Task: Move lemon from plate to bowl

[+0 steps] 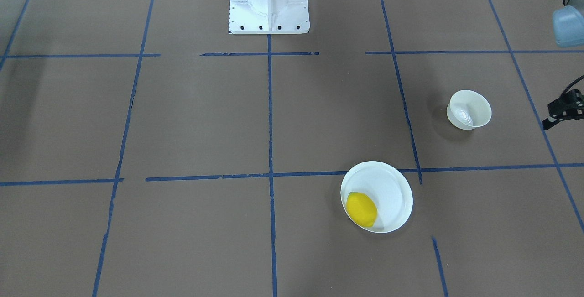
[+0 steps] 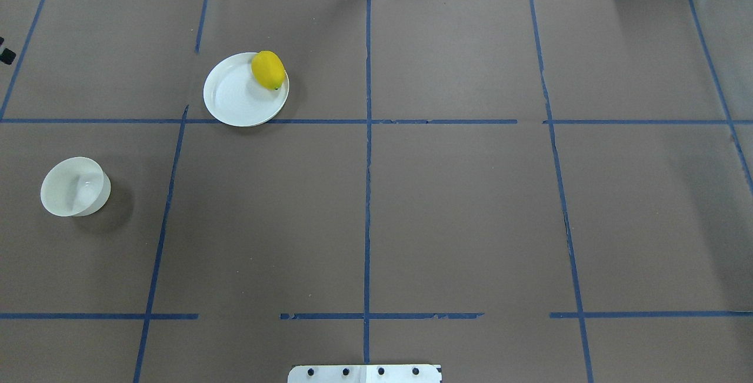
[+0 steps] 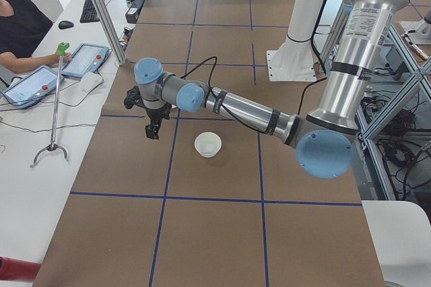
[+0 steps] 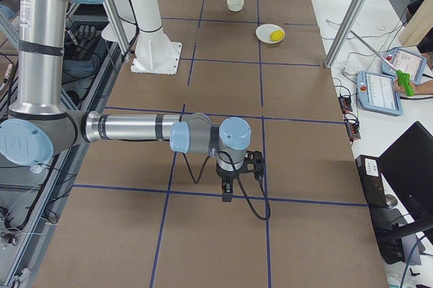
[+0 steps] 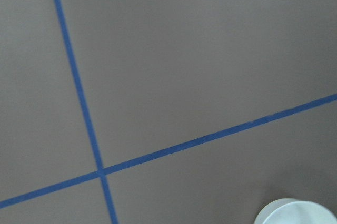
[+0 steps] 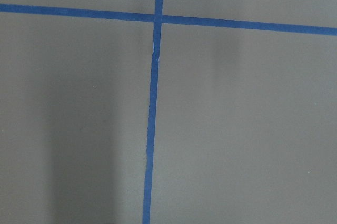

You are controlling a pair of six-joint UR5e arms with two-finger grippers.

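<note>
Jaws state: open, left jaws and right jaws | lemon (image 2: pixel 267 70) rightward of left jaws, on plate (image 2: pixel 235 97) rim farthest from them | long axis crosswise to that line | left jaws nearer; bowl (image 2: pixel 75 186) near them

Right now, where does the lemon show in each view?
Front-facing: lemon lower right of centre.
Overhead: lemon upper left.
Exterior left: not visible.
Exterior right: lemon far top.
Left wrist: absent.
Right wrist: absent.
Landmark: the white plate under it.
</note>
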